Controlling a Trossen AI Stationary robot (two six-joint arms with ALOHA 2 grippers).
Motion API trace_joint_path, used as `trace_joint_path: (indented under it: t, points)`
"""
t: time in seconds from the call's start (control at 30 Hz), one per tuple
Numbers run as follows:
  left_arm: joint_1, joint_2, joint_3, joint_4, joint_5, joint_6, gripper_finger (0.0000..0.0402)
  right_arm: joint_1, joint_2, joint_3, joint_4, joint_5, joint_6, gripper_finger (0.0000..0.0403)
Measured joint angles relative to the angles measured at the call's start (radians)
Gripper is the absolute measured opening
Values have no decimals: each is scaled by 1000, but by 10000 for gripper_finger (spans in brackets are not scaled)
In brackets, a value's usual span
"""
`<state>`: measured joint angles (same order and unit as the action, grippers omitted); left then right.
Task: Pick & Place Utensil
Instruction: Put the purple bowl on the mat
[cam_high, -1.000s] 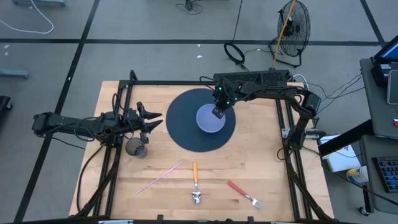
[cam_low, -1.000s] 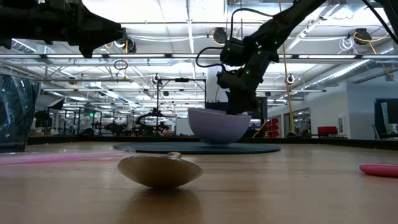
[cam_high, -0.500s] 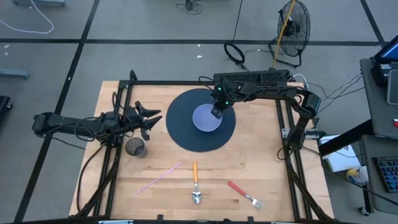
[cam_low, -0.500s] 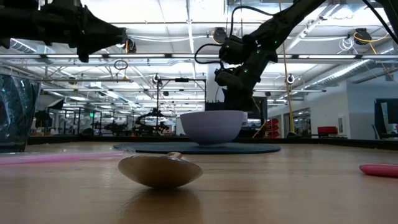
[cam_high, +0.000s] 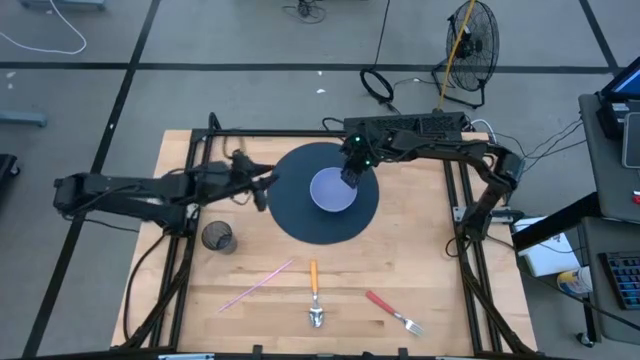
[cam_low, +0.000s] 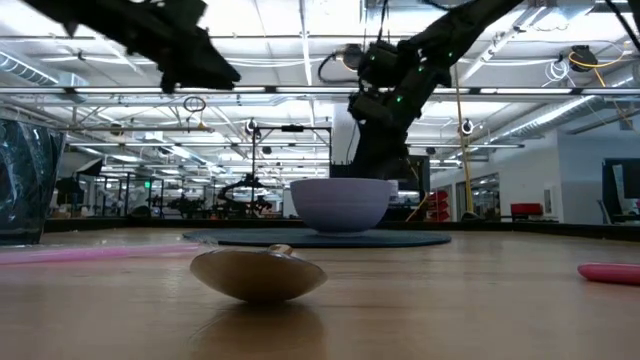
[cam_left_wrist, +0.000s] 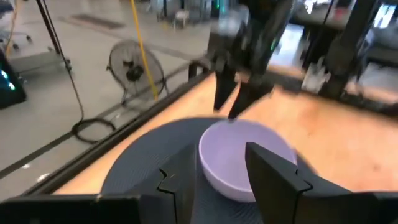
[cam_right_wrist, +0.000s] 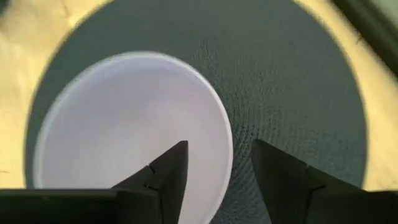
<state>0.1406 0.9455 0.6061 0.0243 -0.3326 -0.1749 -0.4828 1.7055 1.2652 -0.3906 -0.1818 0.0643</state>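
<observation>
A lavender bowl (cam_high: 333, 190) sits upright on a dark round mat (cam_high: 300, 215). My right gripper (cam_high: 350, 172) hovers open just above the bowl's far right rim (cam_right_wrist: 227, 146), one finger over the inside and one outside. My left gripper (cam_high: 263, 190) hangs open in the air at the mat's left edge, pointing at the bowl (cam_left_wrist: 245, 152), with nothing between its fingers. Near the front edge lie an orange-handled spoon (cam_high: 314, 290), a red-handled fork (cam_high: 392, 310) and a thin pink stick (cam_high: 258, 284).
A clear glass (cam_high: 218, 237) stands left of the mat, below my left arm. The dark frame rails (cam_high: 460, 200) run along the table's left, right and far sides. In the low view the spoon's bowl (cam_low: 258, 275) lies nearest, with the glass (cam_low: 20, 180) at the left.
My right gripper has opened and let go of the bowl's rim, then risen a little. The bowl, tilted and partly lifted before, has settled flat on the mat. My left gripper has moved toward the table's right, toward the bowl, levelling out.
</observation>
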Motion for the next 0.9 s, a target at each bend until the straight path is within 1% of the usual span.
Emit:
trace_joint_path:
  t: [0.13,0.23,0.4,0.53,0.63,0.8,0.9]
  points:
    - [66,157,131,-91,107,13,145,2,-98,-1,-61,4,-5,187]
    - [124,260,196,-141,178,15,145,20,-203,-45,-75,34,-7,189]
    - [222,399,278,-173,279,12,145,75,-439,-193,-73,136,-21,185]
    - [273,489,349,-185,421,32,153,128,-645,-348,-13,156,-2,181]
    - [285,547,407,-203,471,55,180,168,-793,-461,58,155,28,182]
    - [286,640,529,-304,472,68,244,257,-996,-617,152,154,73,185]
    - [286,703,614,-398,459,64,266,328,-1078,-688,232,151,77,184]
